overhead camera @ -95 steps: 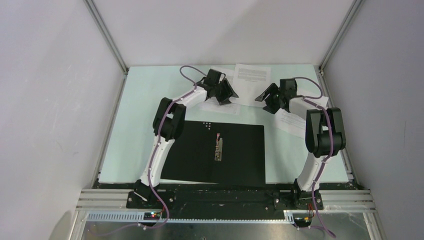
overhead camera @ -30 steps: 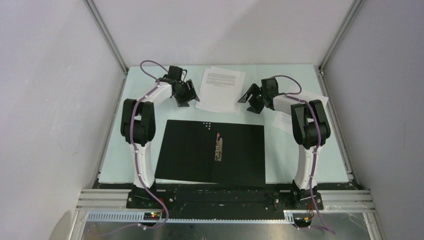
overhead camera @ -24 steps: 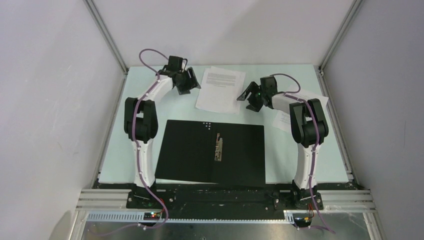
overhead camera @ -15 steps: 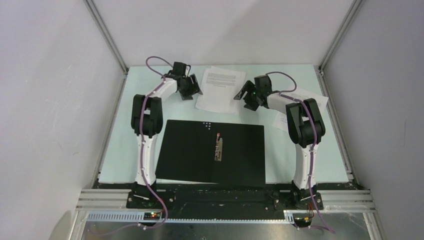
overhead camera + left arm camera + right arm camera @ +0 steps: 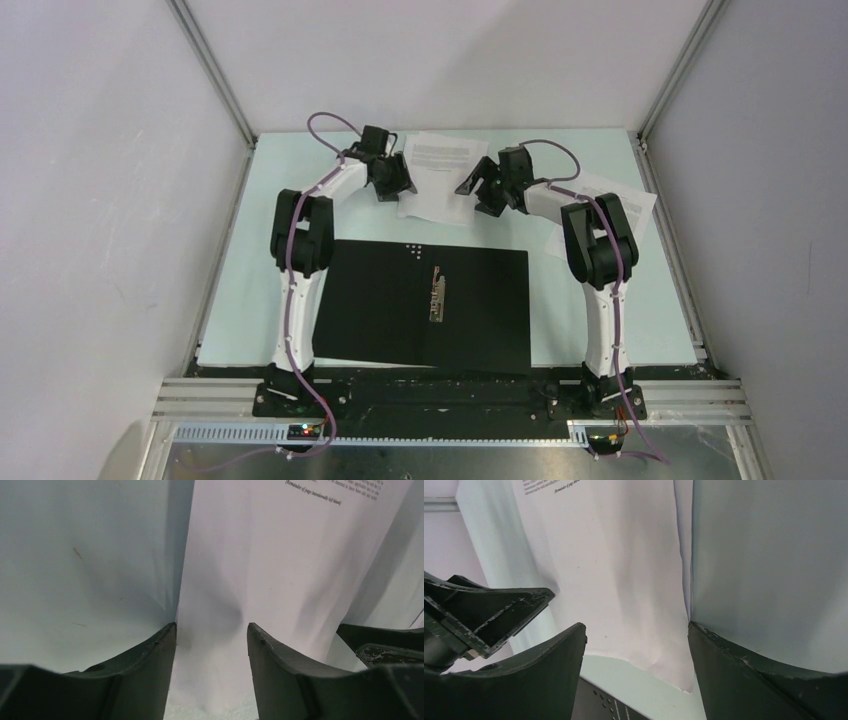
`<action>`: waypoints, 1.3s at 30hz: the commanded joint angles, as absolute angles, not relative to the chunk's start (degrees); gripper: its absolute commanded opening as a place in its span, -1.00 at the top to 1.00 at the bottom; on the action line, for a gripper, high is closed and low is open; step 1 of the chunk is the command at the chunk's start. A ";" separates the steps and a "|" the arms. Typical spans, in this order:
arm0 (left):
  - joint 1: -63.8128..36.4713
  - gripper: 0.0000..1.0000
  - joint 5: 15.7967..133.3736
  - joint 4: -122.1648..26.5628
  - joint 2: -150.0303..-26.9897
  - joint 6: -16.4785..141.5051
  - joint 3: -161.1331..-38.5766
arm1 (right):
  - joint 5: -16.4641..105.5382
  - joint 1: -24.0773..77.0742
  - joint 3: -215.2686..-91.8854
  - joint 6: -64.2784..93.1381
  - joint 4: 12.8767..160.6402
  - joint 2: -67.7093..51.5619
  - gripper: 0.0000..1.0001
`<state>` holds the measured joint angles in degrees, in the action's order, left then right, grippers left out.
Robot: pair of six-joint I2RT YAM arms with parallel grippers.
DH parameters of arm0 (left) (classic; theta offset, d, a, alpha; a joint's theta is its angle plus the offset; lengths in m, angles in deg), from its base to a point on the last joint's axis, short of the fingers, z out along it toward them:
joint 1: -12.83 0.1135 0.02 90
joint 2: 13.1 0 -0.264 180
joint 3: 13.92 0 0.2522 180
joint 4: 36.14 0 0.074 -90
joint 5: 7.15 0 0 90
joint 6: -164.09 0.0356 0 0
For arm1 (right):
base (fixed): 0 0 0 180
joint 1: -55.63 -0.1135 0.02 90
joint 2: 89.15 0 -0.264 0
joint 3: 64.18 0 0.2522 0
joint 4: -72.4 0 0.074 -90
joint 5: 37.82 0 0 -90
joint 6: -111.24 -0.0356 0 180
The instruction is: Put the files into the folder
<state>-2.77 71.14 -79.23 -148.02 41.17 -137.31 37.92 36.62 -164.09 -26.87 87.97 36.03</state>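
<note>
At the far end of the table (image 5: 270, 230), on the left, the left gripper (image 5: 211, 627) stands part open, its jaws astride the left edge of a printed sheet (image 5: 440, 172) and gripping nothing. This one of the files lies between the two grippers, just beyond the opened folder (image 5: 400, 300). It looks light, limp and slick, and it buckles a little, so I judge it best pinched at opposite edges and lifted evenly. At its right edge the right gripper (image 5: 636, 627) gapes wider, also empty. Further right, more sheets (image 5: 620, 195) lie partly under the right arm.
</note>
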 commanded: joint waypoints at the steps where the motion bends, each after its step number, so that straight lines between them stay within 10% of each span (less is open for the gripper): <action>1: -4.19 -0.15 69.73 -81.18 -149.39 40.29 -138.11 | 33.55 36.39 -163.90 -28.53 89.88 39.36 -0.60; 25: -3.26 0.67 58.00 -82.24 -145.37 32.94 -138.48 | 28.95 41.56 -160.54 -25.42 93.75 33.14 -0.62; 39: -2.83 0.78 48.48 -81.69 -142.87 22.80 -138.51 | 25.00 43.20 -154.88 -28.32 90.27 32.24 -0.63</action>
